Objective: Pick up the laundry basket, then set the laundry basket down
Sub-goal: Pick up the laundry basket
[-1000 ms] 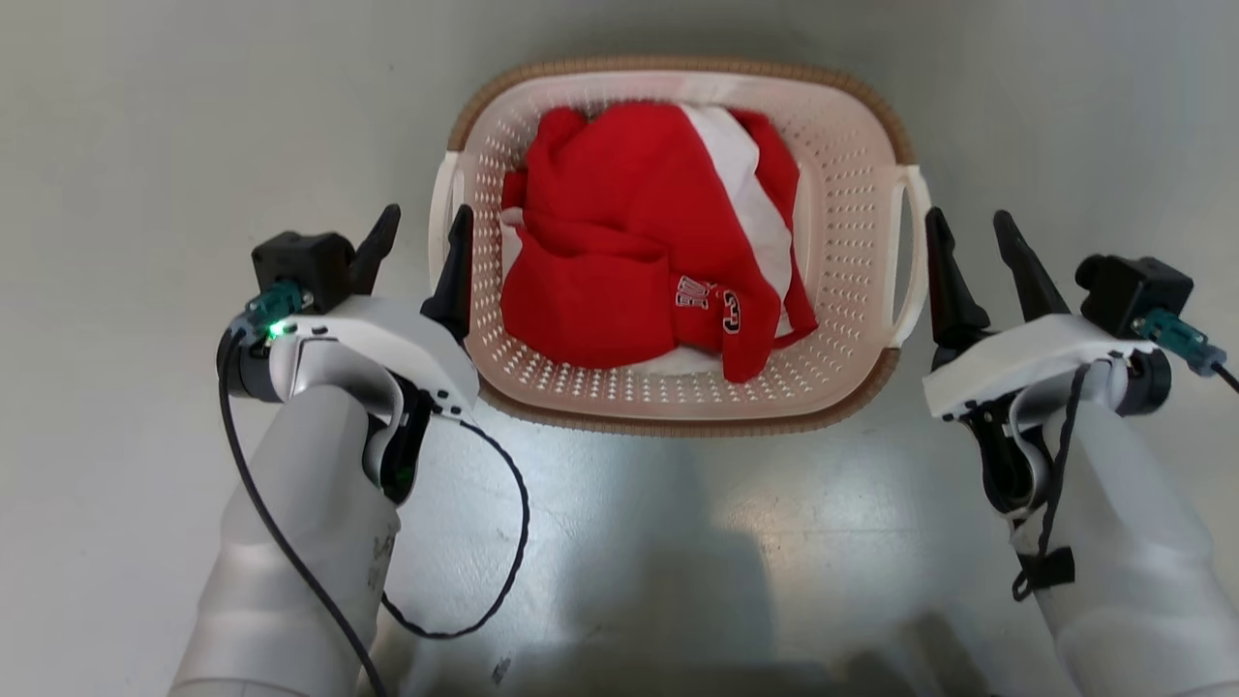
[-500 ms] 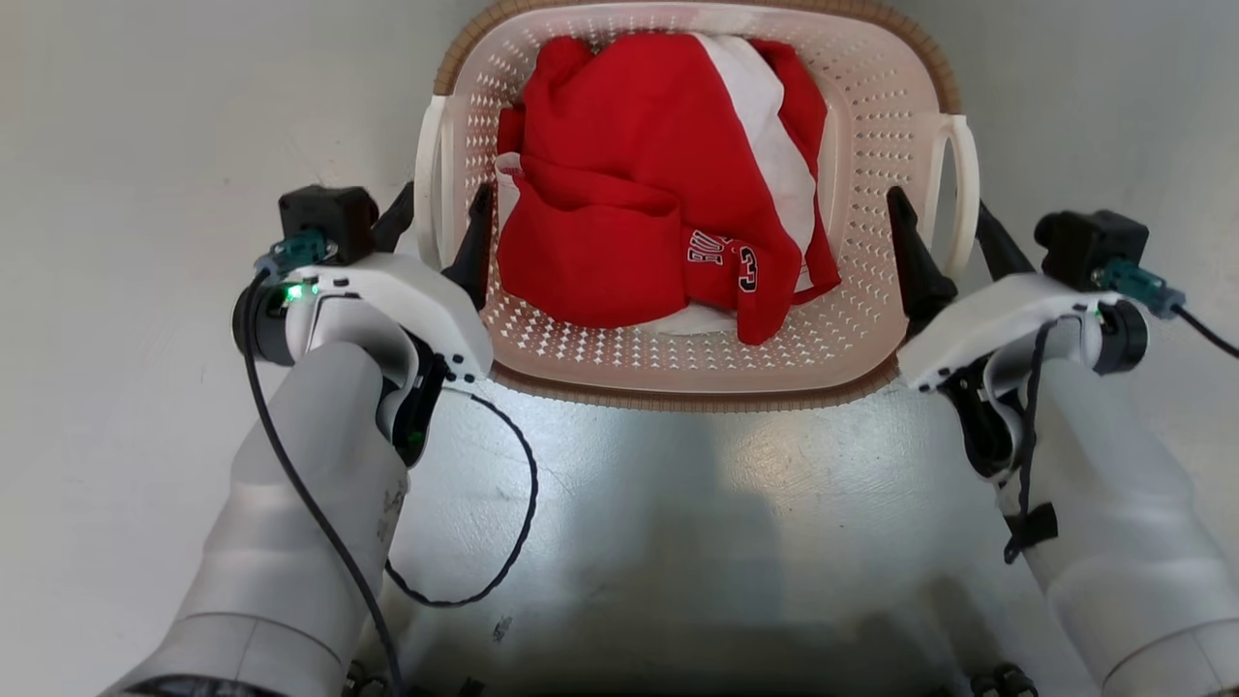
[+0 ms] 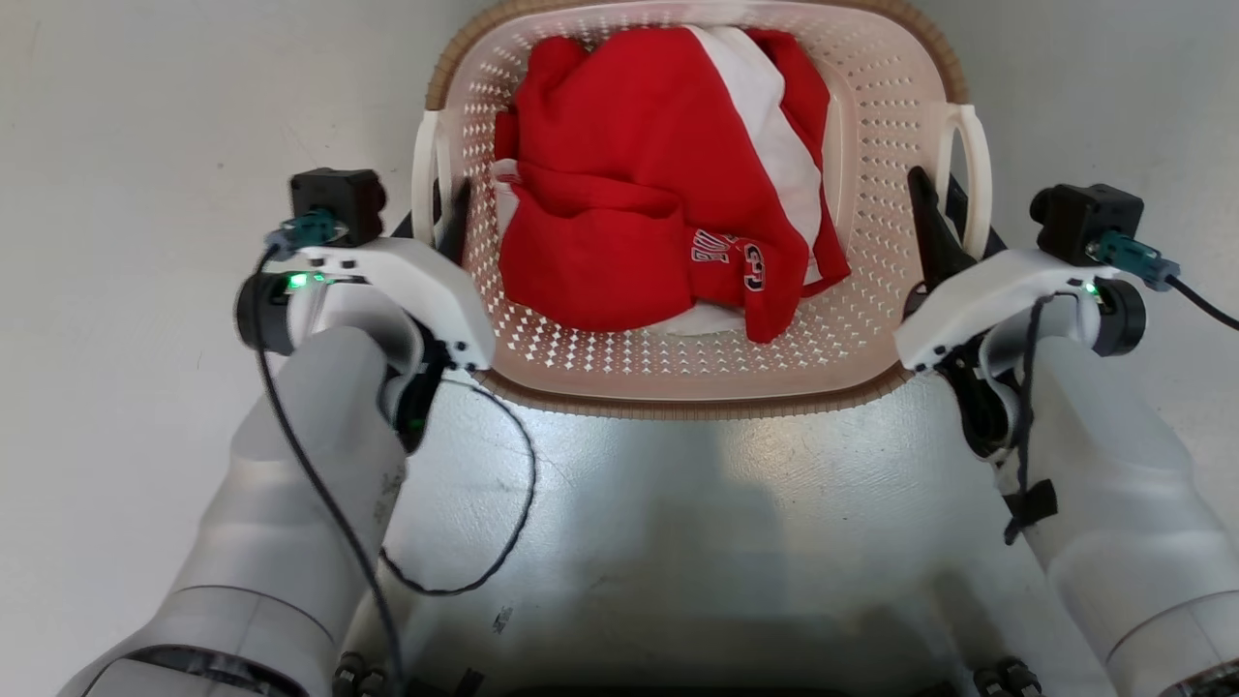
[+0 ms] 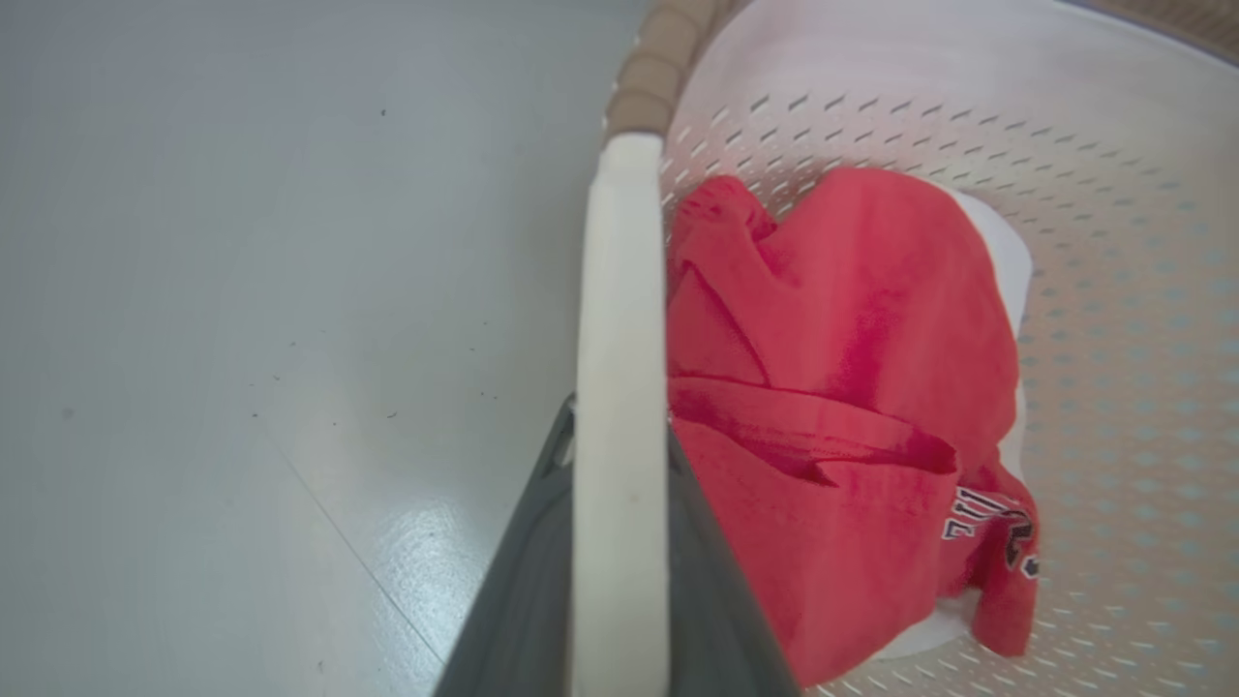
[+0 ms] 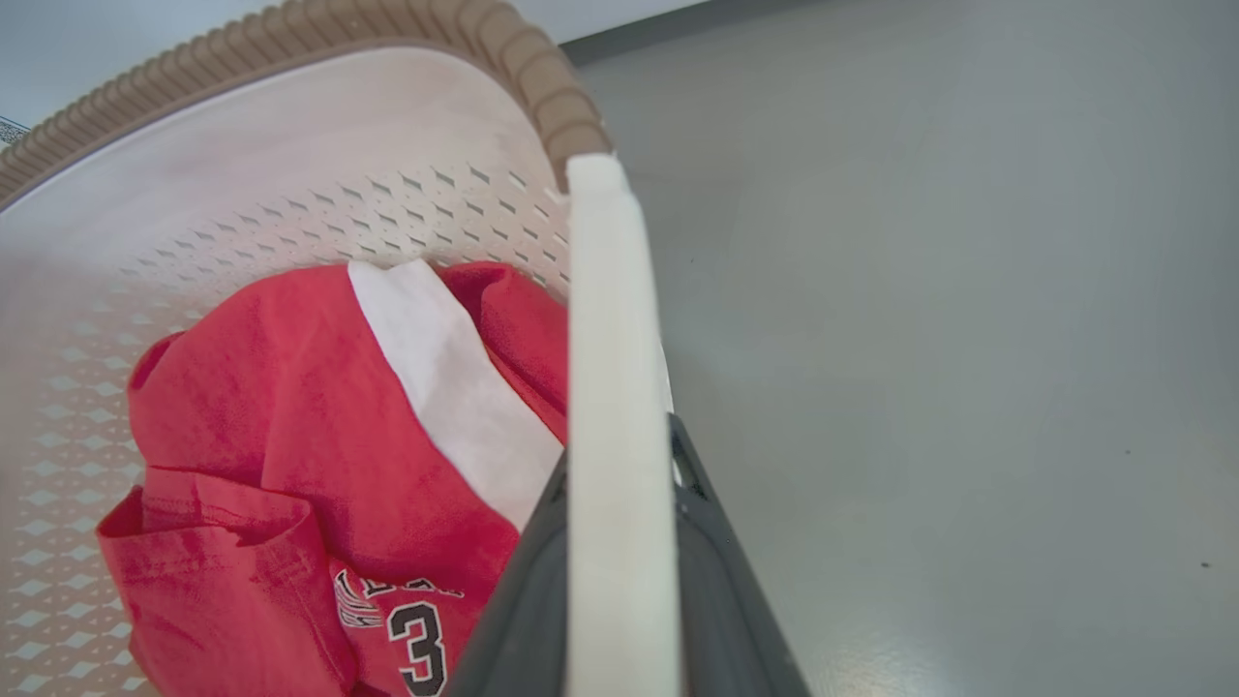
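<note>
The laundry basket (image 3: 871, 174) sits on the grey floor between my two arms, cream and perforated with a brown rim (image 3: 678, 407). A red and white garment (image 3: 629, 194) lies inside it. My left gripper (image 3: 433, 208) is shut on the white left handle (image 3: 423, 184), one finger inside the handle loop and one outside. My right gripper (image 3: 944, 208) holds the right handle (image 3: 973, 174) the same way. In the left wrist view the handle (image 4: 619, 290) runs up between both dark fingers (image 4: 523, 600); the right wrist view shows its handle (image 5: 610, 339) pinched likewise.
Smooth grey floor (image 3: 145, 145) spreads on every side of the basket. A loose black cable (image 3: 503, 542) hangs from my left wrist above the shiny floor patch (image 3: 697, 503) in front of my base.
Both grippers moved down at the sides of the basket, took the side handles between their fingers and closed on them. The head view has shifted and the basket now looks closer.
</note>
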Controlling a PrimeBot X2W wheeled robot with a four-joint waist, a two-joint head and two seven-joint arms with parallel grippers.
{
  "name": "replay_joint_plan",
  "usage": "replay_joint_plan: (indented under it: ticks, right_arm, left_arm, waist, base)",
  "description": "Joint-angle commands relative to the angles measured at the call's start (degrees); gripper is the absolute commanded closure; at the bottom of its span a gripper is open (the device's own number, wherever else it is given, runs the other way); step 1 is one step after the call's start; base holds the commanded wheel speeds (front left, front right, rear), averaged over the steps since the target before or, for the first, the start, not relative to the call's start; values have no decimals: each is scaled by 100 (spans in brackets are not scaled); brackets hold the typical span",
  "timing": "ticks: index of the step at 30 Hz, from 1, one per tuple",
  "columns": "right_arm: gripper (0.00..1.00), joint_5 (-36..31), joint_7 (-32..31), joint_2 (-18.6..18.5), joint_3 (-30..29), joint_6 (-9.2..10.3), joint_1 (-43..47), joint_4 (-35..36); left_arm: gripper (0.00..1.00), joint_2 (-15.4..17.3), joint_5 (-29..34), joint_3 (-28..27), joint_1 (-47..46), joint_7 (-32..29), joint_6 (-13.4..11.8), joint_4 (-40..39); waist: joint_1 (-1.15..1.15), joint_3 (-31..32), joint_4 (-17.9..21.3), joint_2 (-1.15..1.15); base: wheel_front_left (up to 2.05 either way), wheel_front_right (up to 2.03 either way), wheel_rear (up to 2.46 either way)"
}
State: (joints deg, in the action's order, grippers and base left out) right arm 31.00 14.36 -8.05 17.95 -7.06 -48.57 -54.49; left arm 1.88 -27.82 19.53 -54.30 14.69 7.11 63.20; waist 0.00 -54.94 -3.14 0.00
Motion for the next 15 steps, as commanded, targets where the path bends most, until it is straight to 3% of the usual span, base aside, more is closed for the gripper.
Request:
replay_joint_plan:
  ticks: [1, 15]
  right_arm:
    - [100, 82, 63, 113, 162, -43, 153, 39]
    - [100, 418, 63, 124, 561, -43, 302, -10]
  left_arm:
    - [100, 168, -77, -14, 80, 30, 37, -21]
    - [100, 181, -509, 535, 243, 14, 37, 398]
  waist:
    - [0, 27, 8, 0]
    - [0, 616, 104, 0]
  base:
    - [0, 0, 0]
    - [0, 0, 0]
